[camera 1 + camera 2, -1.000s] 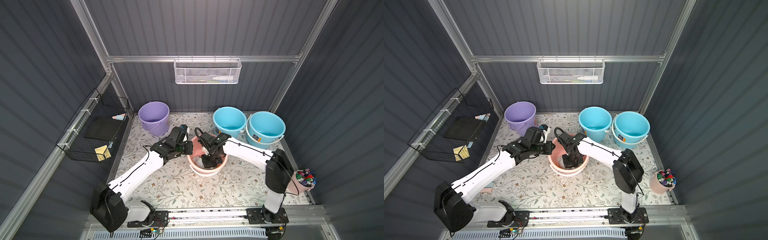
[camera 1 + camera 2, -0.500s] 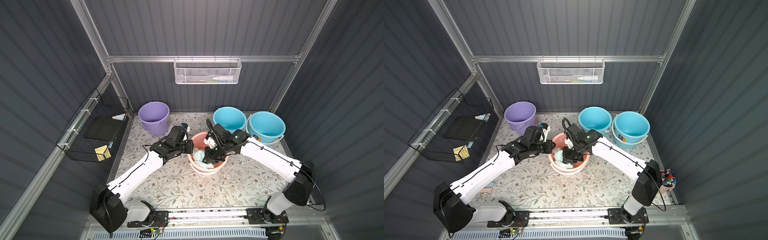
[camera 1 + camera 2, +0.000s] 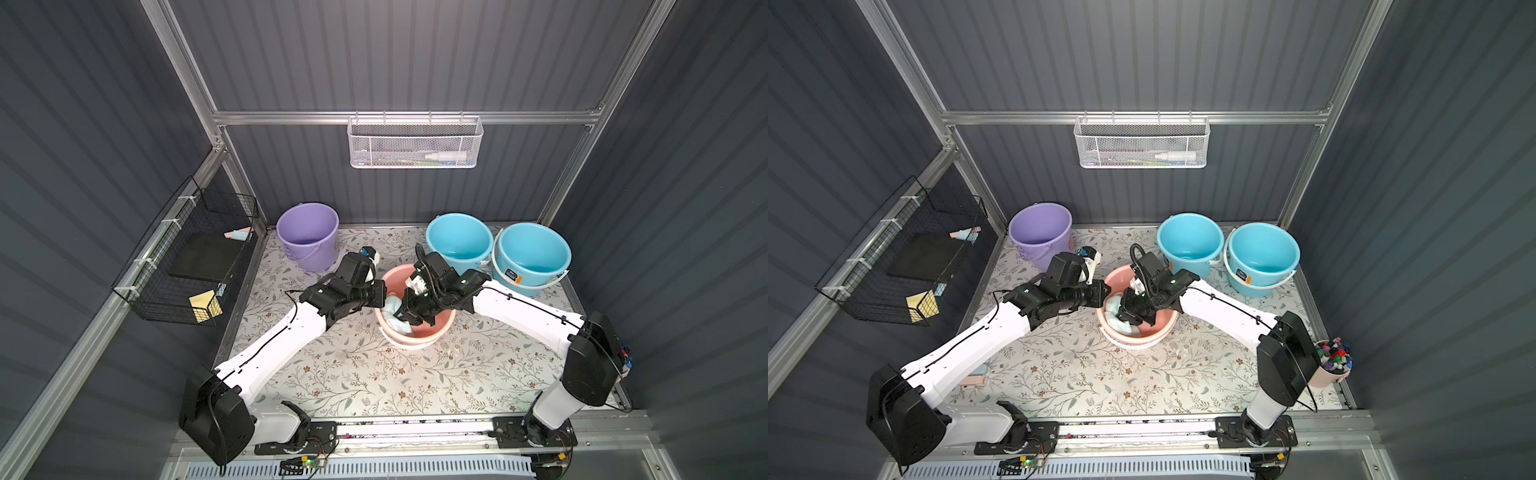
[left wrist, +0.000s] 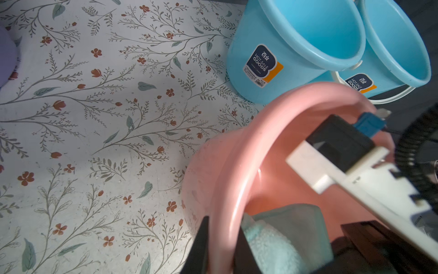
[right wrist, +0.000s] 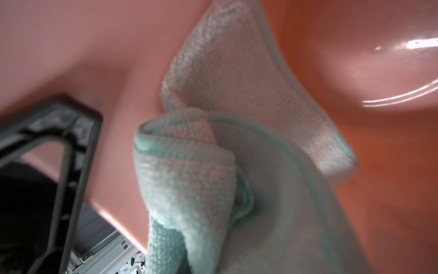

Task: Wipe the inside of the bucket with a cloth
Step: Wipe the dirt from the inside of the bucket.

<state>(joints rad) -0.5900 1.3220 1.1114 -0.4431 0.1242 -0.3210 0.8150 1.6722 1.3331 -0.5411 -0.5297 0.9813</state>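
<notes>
Down in the pink bucket (image 3: 438,326), right pincer (image 3: 409,318) tight on cloth (image 5: 213,142); left pincer (image 4: 221,249) tight on its rim.

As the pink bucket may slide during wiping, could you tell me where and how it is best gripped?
Take the pink bucket by its rim, on the left arm's side, coming from above with one finger inside and one outside: the wall is thin, the mouth open. The left pincer clamps there; the right pincer holds the cloth inside.
</notes>
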